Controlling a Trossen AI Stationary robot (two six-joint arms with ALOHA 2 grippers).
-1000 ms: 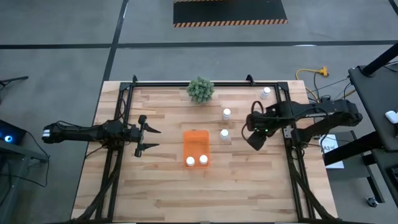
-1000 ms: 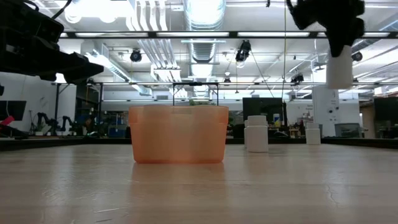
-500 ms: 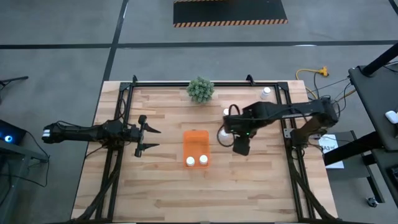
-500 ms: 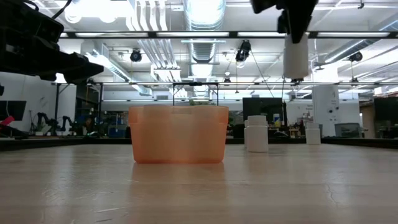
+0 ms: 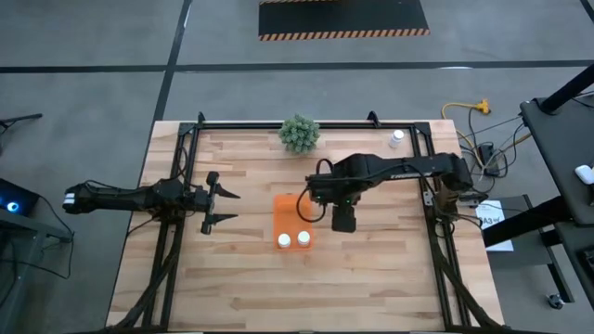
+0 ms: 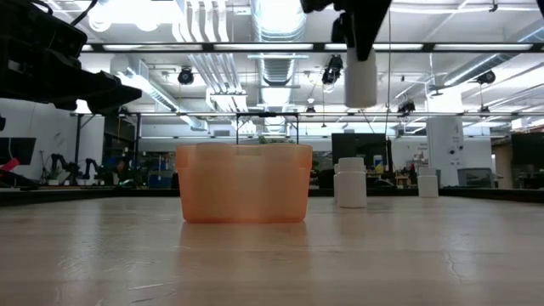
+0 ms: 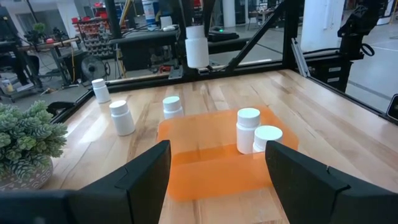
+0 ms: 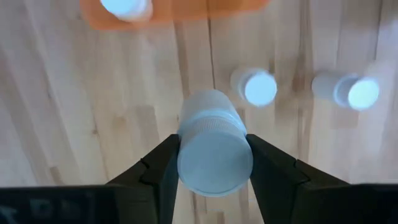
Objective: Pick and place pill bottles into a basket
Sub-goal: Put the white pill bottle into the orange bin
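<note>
Above the tabletop (image 5: 241,278) beside the basket (image 5: 290,211), right claw (image 8: 211,163) clamped on a pill bottle (image 6: 360,78), left claw (image 5: 223,206) spread apart, waiting well left, two bottles (image 5: 293,239) inside.

Grey concrete floor (image 5: 83,93) surrounds the wooden table (image 5: 251,278); bright ceiling lights (image 6: 127,13) overhead.

1. Right arm stretched from 3 o'clock toward table centre, wrist bent down, right gripper (image 5: 342,219) raised off the surface.
2. Fingers (image 8: 163,165) clamped on either side of a pill bottle (image 8: 214,151), carried in the air.
3. Left arm parked at 9 o'clock, level, left gripper (image 5: 221,207) spread wide, holding nothing.
</note>
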